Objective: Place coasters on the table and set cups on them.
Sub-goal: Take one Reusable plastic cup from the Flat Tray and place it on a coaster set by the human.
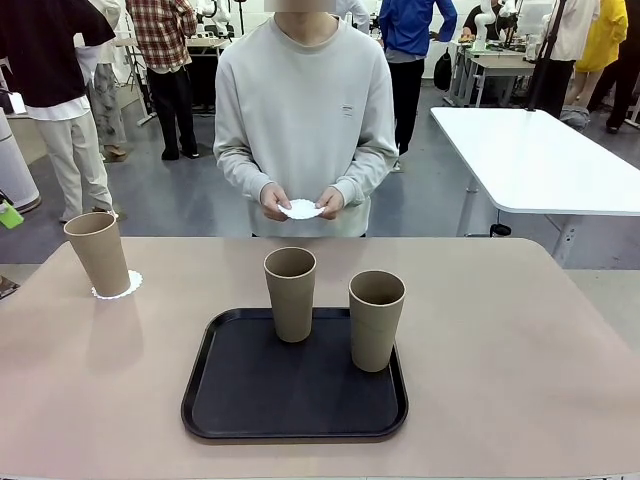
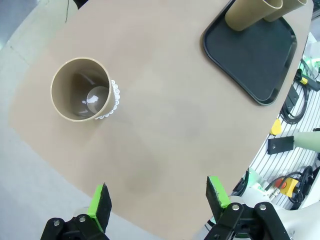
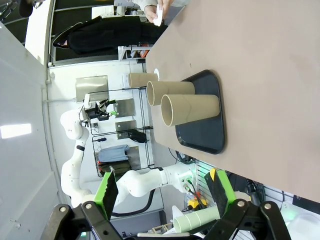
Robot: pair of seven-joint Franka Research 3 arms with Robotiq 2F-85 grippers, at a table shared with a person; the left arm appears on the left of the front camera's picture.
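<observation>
The left gripper has its jaws spread wide with nothing between them, above bare tabletop at the bottom of the left wrist view. The right gripper is equally wide and empty, well apart from the cups.

In the upper left of the left wrist view, one paper cup stands upright on a lacy doily, so one setting looks finished. In the front view, the far cup and near cup stand on the black tray, lower centre on the beige table. At top centre the person's hands hold a second doily above the table's far edge.

Laying that second coaster seems to be the step in hand. Next, it needs to lie flat on bare table. A gripper must then close on a tray cup's wall, lift it over the tray lip and centre it on the doily.
</observation>
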